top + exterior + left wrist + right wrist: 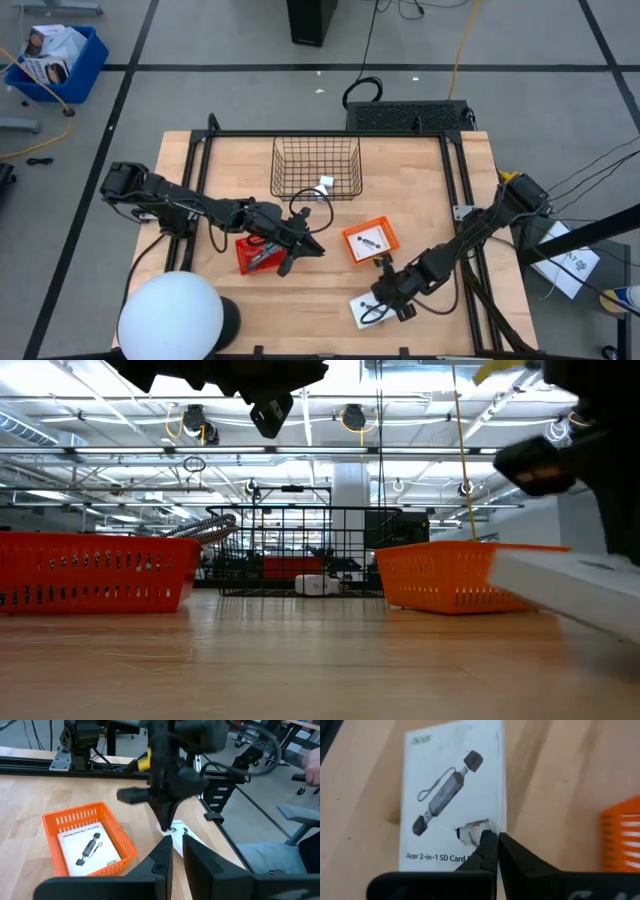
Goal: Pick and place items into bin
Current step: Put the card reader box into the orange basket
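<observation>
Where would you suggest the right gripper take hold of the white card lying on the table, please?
By its edge. The white card lies flat on the table, but a top-down pinch can grip its edge. In the right wrist view, the right gripper sits over its long edge; slipping one finger under there looks best.

2 dark, nearly black jointed arms, left arm (190,208) and right arm (470,238), had black cables looped alongside; the right arm had a yellow patch near its base; fingers (159,865) were matte black wedges.

white card (452,802) printed "acer", "Acer 2-in-1 SD Card"
</observation>
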`<state>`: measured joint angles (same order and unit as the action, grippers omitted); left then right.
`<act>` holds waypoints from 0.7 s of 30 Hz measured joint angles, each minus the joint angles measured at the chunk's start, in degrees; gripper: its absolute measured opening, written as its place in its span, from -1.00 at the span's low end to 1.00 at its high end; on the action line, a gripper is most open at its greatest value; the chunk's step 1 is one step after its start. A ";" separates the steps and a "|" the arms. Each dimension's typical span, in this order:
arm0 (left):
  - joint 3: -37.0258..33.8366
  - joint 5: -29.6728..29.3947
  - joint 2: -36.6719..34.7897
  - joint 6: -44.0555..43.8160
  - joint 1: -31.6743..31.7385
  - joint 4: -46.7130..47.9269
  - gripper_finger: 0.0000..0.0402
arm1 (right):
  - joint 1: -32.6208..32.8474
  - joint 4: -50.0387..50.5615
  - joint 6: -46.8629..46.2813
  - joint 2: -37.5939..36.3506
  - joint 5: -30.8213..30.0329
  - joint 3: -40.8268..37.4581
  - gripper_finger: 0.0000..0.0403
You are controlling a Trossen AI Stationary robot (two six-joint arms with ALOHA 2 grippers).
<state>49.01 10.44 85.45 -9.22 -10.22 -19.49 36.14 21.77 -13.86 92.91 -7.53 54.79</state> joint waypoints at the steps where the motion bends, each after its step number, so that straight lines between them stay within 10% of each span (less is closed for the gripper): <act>1: 0.00 0.00 0.00 0.01 0.00 0.00 -0.77 | 0.04 0.52 -0.01 -1.04 -0.57 0.02 -0.99; 21: 0.00 0.00 0.00 -0.56 0.01 -0.04 -0.77 | -1.38 13.62 6.29 -20.61 -20.64 0.17 -0.99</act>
<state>49.01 10.44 85.45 -9.78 -10.21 -19.53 34.76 35.38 -7.57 72.30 -28.17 54.96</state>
